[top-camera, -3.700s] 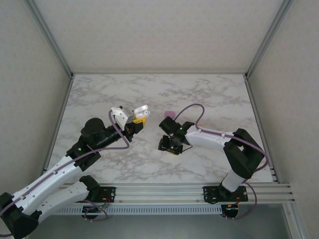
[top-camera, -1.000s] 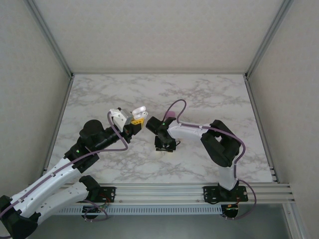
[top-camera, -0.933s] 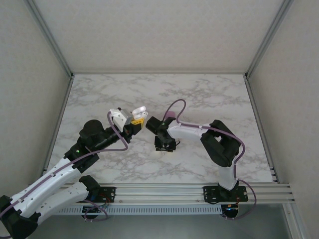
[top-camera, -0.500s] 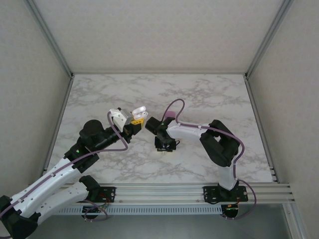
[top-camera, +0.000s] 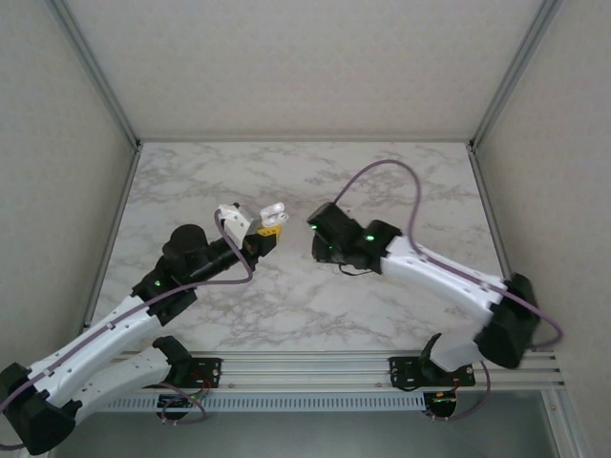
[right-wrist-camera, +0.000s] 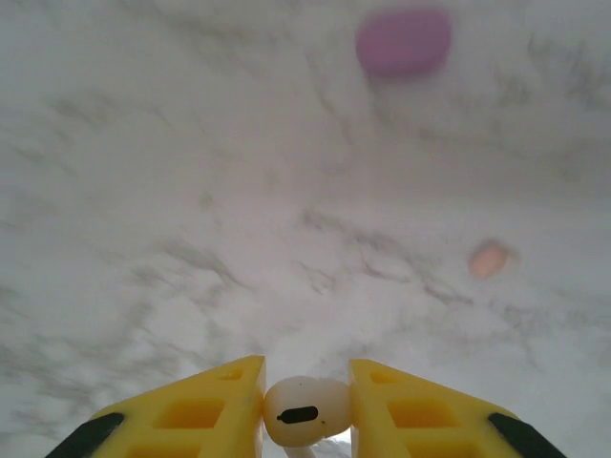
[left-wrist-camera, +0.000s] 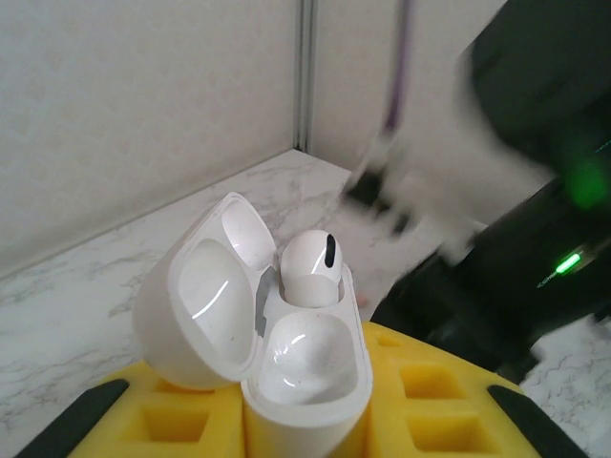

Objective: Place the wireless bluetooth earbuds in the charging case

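Left arm [top-camera: 124, 320] stretched up-right over marble table [top-camera: 401, 181]. Yellow-padded left gripper [top-camera: 265, 227] clamped on open white glossy plastic charging case [left-wrist-camera: 286, 334], lid [left-wrist-camera: 205, 305] tipped left. One white plastic earbud [left-wrist-camera: 310, 265] seated in far socket; near socket empty. Right arm [top-camera: 439, 277] reaches left. Right gripper [right-wrist-camera: 305, 386] nearly closed, pinching second white earbud [right-wrist-camera: 300, 412] between fingertips, above table, near case on its right.

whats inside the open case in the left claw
One white earbud sits in the far socket of the charging case; the near socket is empty. The earbud's stem is hidden down in its socket.
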You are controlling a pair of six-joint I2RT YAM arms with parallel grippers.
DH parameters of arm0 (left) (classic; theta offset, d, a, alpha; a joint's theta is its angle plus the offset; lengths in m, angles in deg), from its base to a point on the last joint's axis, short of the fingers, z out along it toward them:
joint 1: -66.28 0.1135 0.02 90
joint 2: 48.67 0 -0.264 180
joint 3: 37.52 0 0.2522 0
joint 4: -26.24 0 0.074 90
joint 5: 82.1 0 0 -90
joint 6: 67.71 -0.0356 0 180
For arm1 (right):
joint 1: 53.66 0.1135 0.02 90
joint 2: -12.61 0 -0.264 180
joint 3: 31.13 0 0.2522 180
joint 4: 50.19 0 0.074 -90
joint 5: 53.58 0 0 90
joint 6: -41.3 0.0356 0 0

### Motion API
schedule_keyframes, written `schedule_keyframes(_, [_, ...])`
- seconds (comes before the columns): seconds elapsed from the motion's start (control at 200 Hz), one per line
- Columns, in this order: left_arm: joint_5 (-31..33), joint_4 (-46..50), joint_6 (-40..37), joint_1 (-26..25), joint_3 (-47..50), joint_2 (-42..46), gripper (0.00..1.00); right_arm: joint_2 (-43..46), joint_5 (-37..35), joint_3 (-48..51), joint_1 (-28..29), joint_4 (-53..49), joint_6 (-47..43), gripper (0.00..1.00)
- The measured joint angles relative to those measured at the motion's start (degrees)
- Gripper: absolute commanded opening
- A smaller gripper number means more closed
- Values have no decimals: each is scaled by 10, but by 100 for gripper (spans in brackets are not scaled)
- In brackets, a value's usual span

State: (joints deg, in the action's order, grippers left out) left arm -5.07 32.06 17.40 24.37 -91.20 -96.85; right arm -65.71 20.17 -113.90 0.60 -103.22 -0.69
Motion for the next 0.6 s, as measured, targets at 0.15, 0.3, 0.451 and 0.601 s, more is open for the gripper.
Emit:
schedule_keyframes(0.15, [-12, -34, 24, 0, -8, -40, 2, 132, -52, 36, 0, 67, -33, 26])
schedule_keyframes(0.3, [-15, -89, 55, -8, -9, -90, 1, 205, -77, 44, 0, 131, -70, 26])
schedule_keyframes(0.451, [-15, -139, 69, -28, -11, -138, 1, 226, -68, 44, 0, 188, -88, 27])
schedule_keyframes(0.601, [-14, -185, 72, -52, -18, -174, 2, 225, -42, 49, 0, 237, -93, 28])
